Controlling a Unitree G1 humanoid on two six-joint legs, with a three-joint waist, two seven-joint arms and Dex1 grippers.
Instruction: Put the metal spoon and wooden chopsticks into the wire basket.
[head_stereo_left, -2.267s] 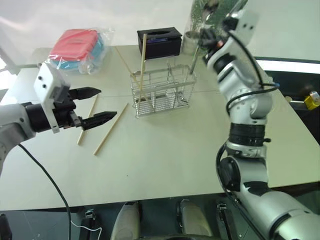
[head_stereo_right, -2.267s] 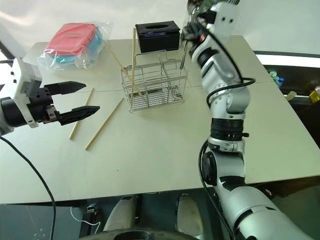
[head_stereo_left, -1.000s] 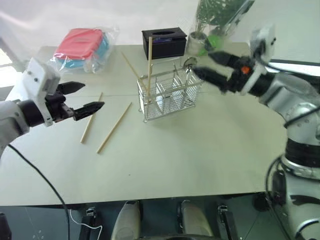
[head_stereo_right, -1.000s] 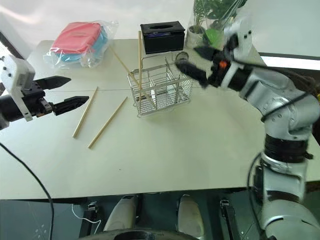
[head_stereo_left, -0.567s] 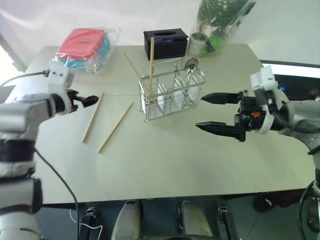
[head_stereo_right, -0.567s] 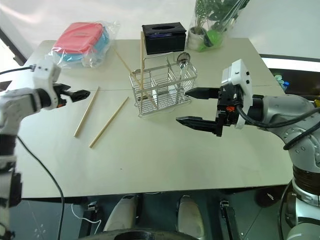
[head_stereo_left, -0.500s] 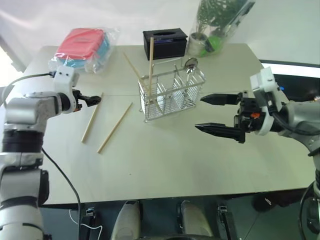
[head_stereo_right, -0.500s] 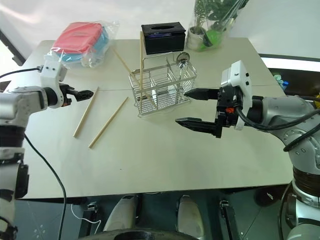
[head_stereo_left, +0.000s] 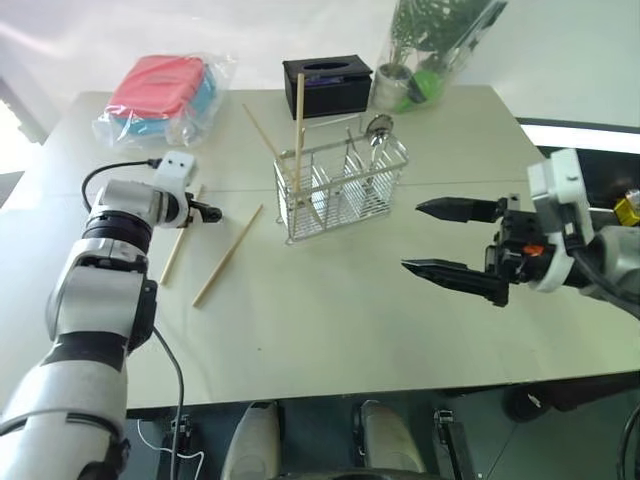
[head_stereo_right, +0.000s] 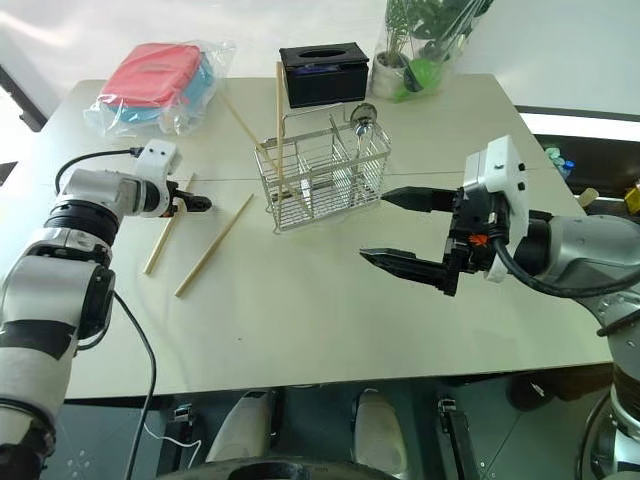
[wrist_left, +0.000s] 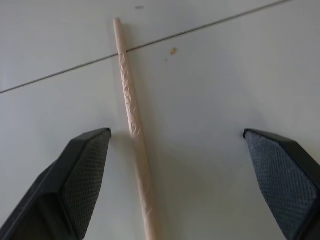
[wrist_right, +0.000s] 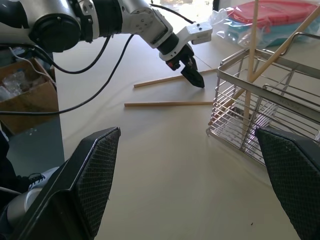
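Note:
The wire basket (head_stereo_left: 340, 192) stands mid-table. The metal spoon (head_stereo_left: 378, 126) stands in its right end, bowl up. Of the wooden chopsticks, one (head_stereo_left: 298, 118) is upright in the basket's left end and another (head_stereo_left: 260, 132) leans against it. Two more lie flat on the table to its left (head_stereo_left: 178, 245) (head_stereo_left: 228, 254). My left gripper (head_stereo_left: 211, 213) is down at the table, open, its fingers either side of the left lying chopstick (wrist_left: 132, 112). Well right of the basket and above the table, my right gripper (head_stereo_left: 412, 236) is open and empty.
A black tissue box (head_stereo_left: 326, 85) and a wrapped plant (head_stereo_left: 430, 45) stand behind the basket. A plastic bag with red and blue containers (head_stereo_left: 165, 92) lies at the back left. A cardboard box (wrist_right: 25, 97) sits beyond the table's near edge.
My right gripper let go of the spoon in the basket and drew back toward me. My left gripper moved forward and down to the left lying chopstick.

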